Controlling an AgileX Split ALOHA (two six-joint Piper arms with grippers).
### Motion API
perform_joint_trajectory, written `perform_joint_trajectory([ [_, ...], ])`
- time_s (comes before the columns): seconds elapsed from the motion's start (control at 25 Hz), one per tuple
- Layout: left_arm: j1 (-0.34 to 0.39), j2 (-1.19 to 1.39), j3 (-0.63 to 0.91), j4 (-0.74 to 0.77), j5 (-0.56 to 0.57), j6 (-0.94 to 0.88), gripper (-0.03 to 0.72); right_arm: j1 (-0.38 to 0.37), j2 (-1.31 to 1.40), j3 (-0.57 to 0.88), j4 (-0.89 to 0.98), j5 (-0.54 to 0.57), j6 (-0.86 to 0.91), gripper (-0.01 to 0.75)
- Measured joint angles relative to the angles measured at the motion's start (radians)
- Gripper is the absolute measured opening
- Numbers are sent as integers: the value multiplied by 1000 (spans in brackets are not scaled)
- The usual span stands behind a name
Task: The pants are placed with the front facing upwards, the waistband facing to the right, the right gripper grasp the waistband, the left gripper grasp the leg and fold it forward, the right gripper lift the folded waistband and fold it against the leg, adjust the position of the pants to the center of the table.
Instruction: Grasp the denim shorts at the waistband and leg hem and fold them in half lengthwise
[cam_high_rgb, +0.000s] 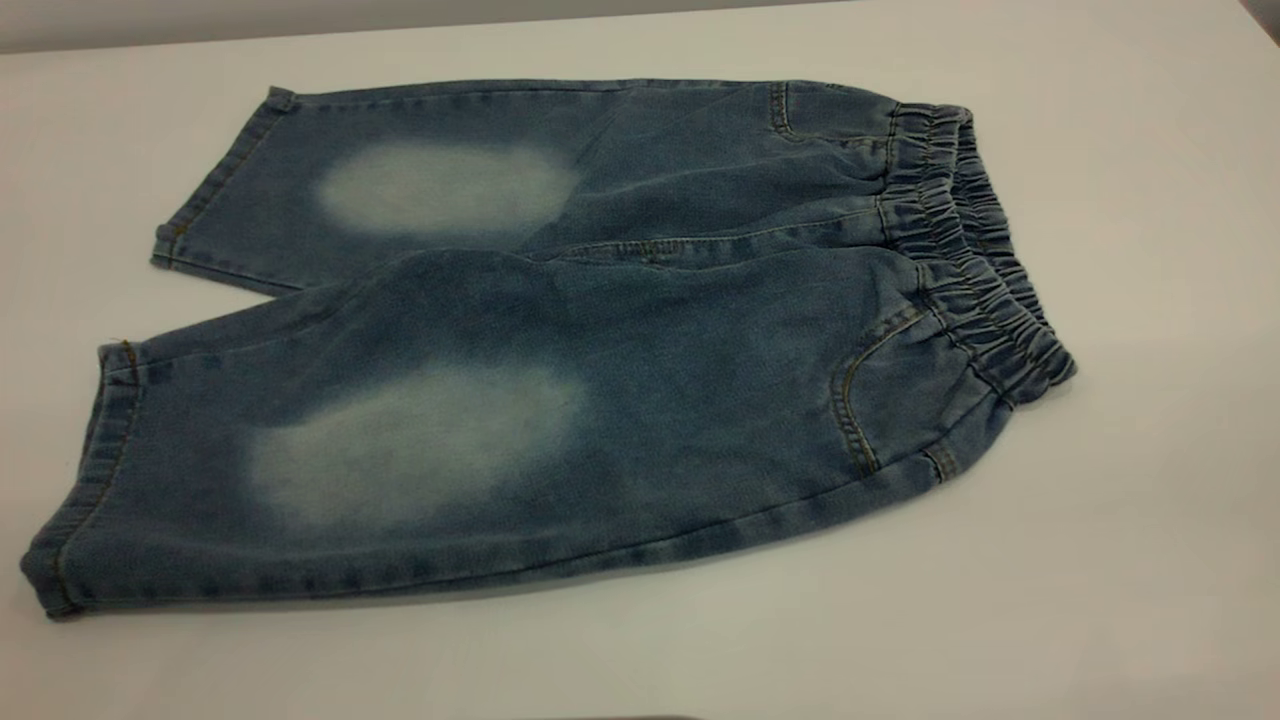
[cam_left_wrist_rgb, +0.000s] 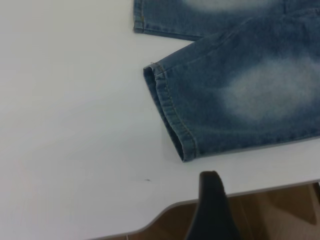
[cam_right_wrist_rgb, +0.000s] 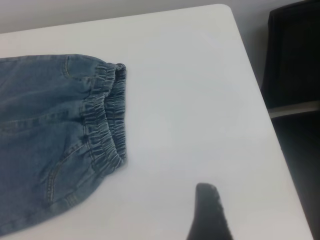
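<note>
The pants lie flat and unfolded on the table, front side up. In the exterior view the waistband is at the 3 o'clock side and the two leg hems are at the 9 o'clock side. A pale faded oval is on the nearer leg and another one is on the farther leg.

No gripper appears in the exterior view. In the left wrist view only one dark fingertip of the left gripper is seen. It is over the table edge, near the hem of the nearer leg but not touching it. It holds nothing, and I cannot tell if its fingers are spread or closed.

In the right wrist view one dark fingertip of the right gripper is seen over bare table. The waistband lies apart from it, without contact. Its fingers' state also cannot be told.
</note>
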Motion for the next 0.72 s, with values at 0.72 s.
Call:
perform_joint_trajectory([
  [0.72, 0, 0, 0, 0, 0, 0, 463, 0, 0, 0, 2, -5, 0, 452],
])
